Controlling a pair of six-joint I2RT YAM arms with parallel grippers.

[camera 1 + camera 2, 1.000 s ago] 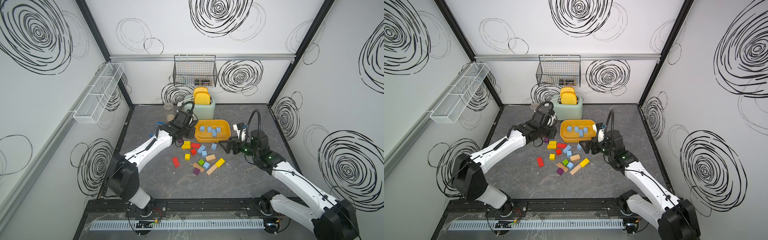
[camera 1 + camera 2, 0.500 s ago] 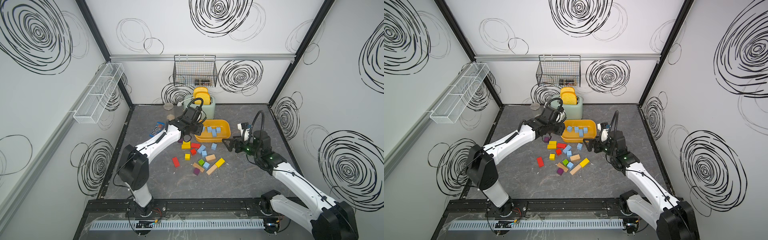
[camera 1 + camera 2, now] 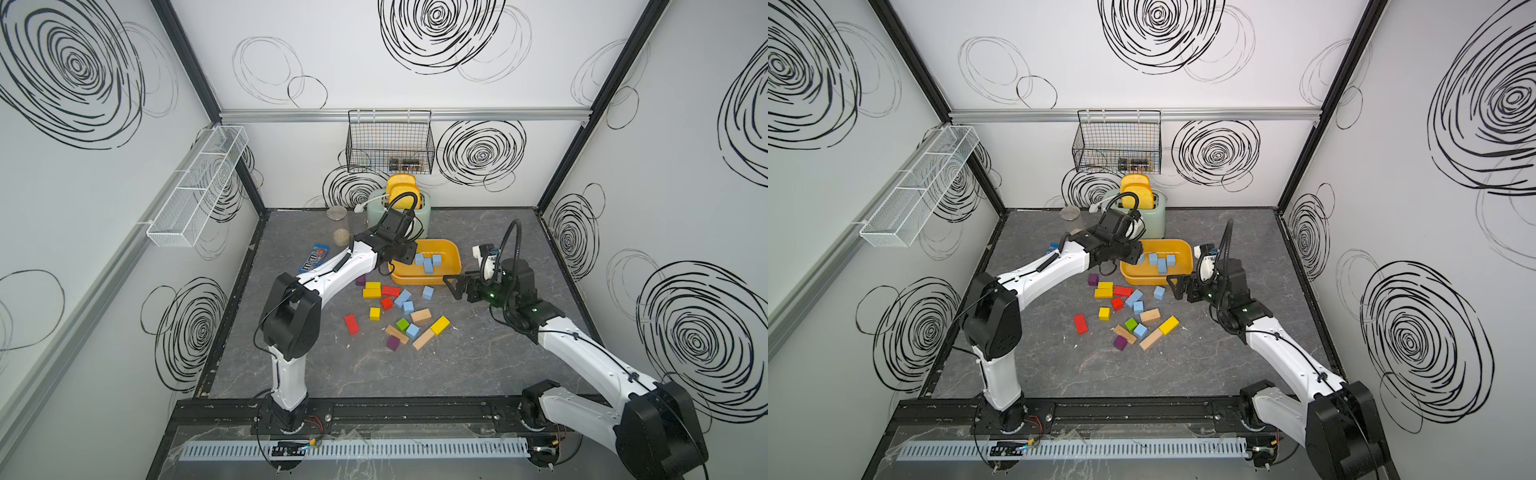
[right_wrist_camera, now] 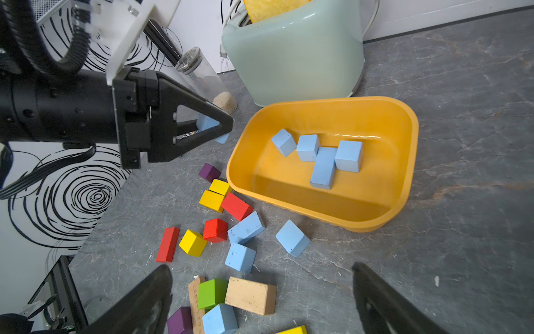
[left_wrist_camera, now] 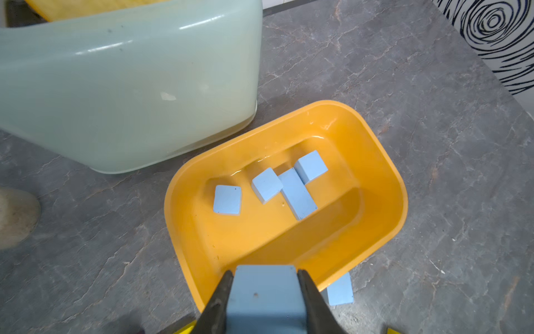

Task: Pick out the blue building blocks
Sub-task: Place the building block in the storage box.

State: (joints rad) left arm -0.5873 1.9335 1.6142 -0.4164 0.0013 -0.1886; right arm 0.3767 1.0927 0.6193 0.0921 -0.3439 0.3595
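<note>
**Left pincer clenched on a blue block at the tray rim; right pincer spread wide, empty.**

Your left pincer is clamped on a blue block, a jaw pressed flat to each side. It hangs over the rim of the yellow tray, where four blue blocks already lie. Your right pincer is fully spread and grips nothing, low over the table near the loose blue blocks. The frame edge cuts off the held block's rear end in the left wrist view, and in both top views the pincer body covers most of it. One stray block sits half behind the tray wall. In a top view, the left arm stretches from lower centre up to the tray at mid-frame. The right arm comes in bent from the lower right, pincer pointing left.
</note>
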